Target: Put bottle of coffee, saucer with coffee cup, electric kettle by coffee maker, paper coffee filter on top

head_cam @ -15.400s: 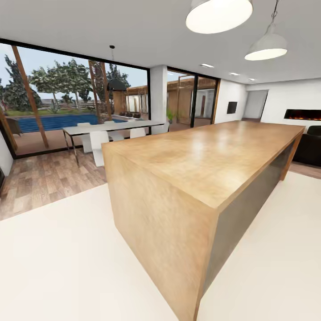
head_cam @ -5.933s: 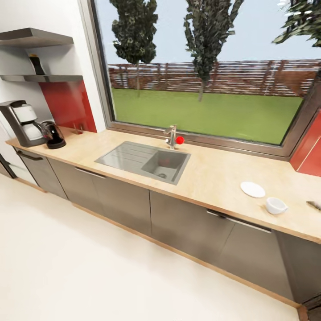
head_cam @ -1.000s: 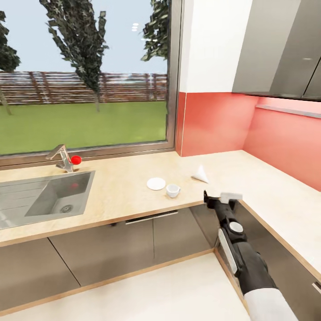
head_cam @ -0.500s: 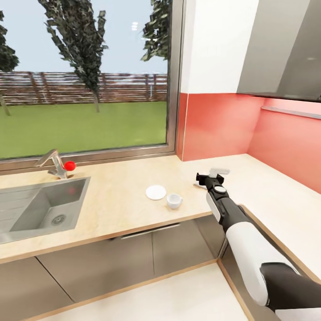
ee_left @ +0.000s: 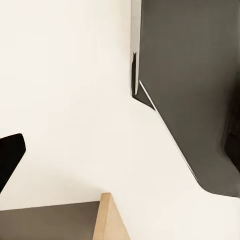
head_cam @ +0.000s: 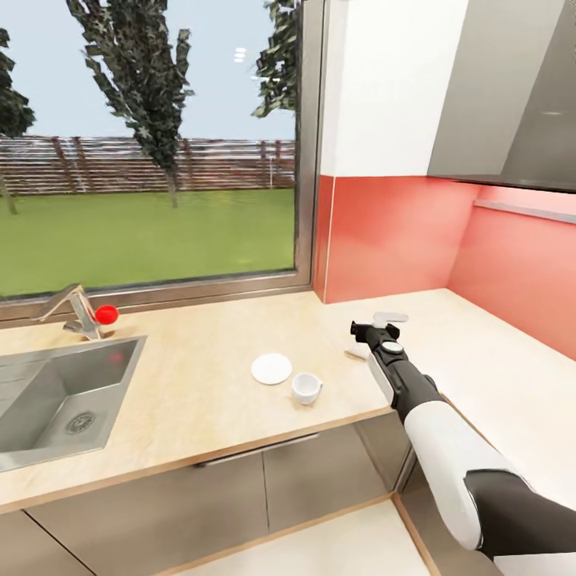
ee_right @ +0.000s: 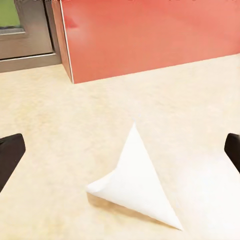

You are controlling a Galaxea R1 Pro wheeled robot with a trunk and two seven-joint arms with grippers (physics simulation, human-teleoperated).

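A white paper coffee filter lies on its side on the beige countertop, a cone with its tip toward the red wall. My right gripper hovers just above it, open, with a dark fingertip at each side and the filter half hidden below it. To the left of the gripper a white saucer lies flat, and a white coffee cup stands upright beside it on the counter. My left gripper hangs low, open and empty, facing the floor.
A steel sink and a faucet with a red knob are at the left. A red backsplash and the window bound the counter's back. The counter turns a corner at the right. Grey cabinets stand below.
My right arm has risen from the counter's front edge and reached in over the filter. The camera has shifted, sliding the sink, saucer and cup left and lower in the picture.
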